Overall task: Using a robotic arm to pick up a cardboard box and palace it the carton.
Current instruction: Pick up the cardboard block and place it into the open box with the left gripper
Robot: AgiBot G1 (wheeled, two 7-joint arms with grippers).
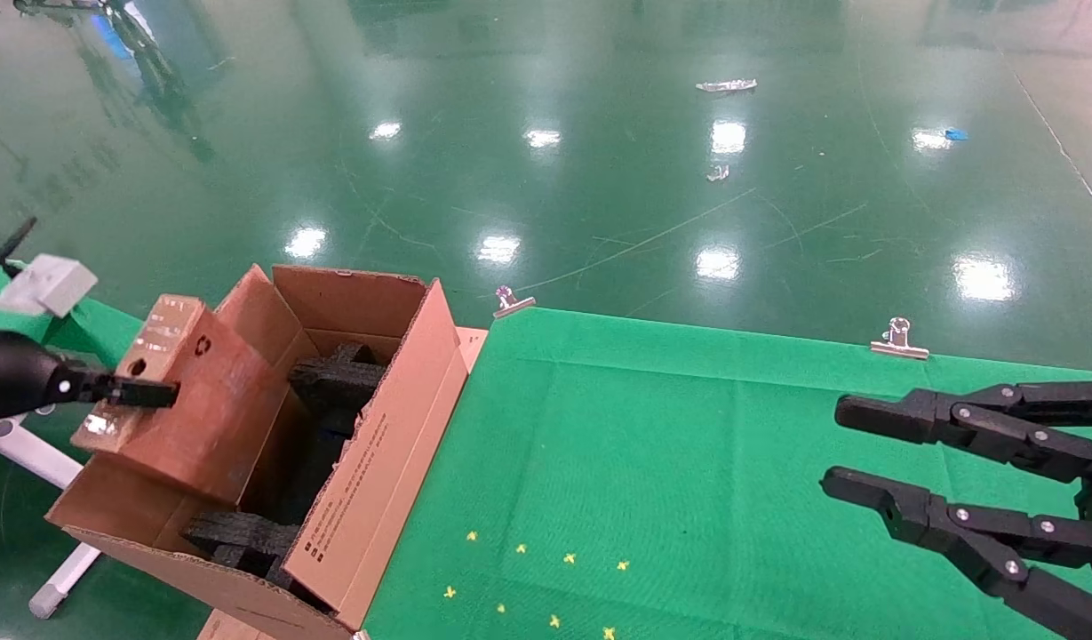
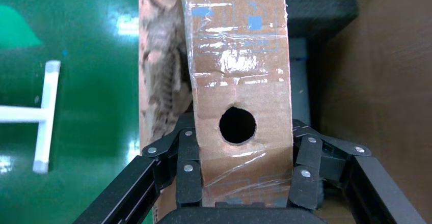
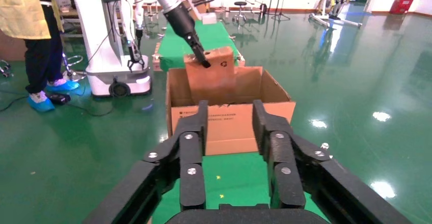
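My left jaws are clamped on the box (image 2: 239, 107), one finger (image 2: 188, 175) pressed to each broad side, as the left wrist view shows; the left gripper (image 1: 146, 391) reaches in from beyond the carton's outer side. The box hangs tilted over the open top of the carton (image 1: 368, 471), its lower end already below the rim on the side farthest from the worktop. Shiny tape crosses its upper face, which has a round hole punched in it, and a small recycling mark shows near the upper end. From the right wrist view the box (image 3: 211, 76) stands up out of the carton (image 3: 229, 117) with the left gripper (image 3: 199, 58) pinching its top corner.

Inside the carton I see black foam (image 1: 332, 378) at the far end and more of it at the near end; I think the box's lower edge is clear of the foam, though the carton wall hides that spot. The carton sits just beside the green worktop (image 1: 688, 444), its printed flap leaning against the worktop's edge. Two metal clips (image 1: 898, 340) hold the cloth at the worktop's far edge.

My right gripper (image 1: 834, 449) is parked over the worktop, well apart from the carton, its jaws apart and holding nothing.
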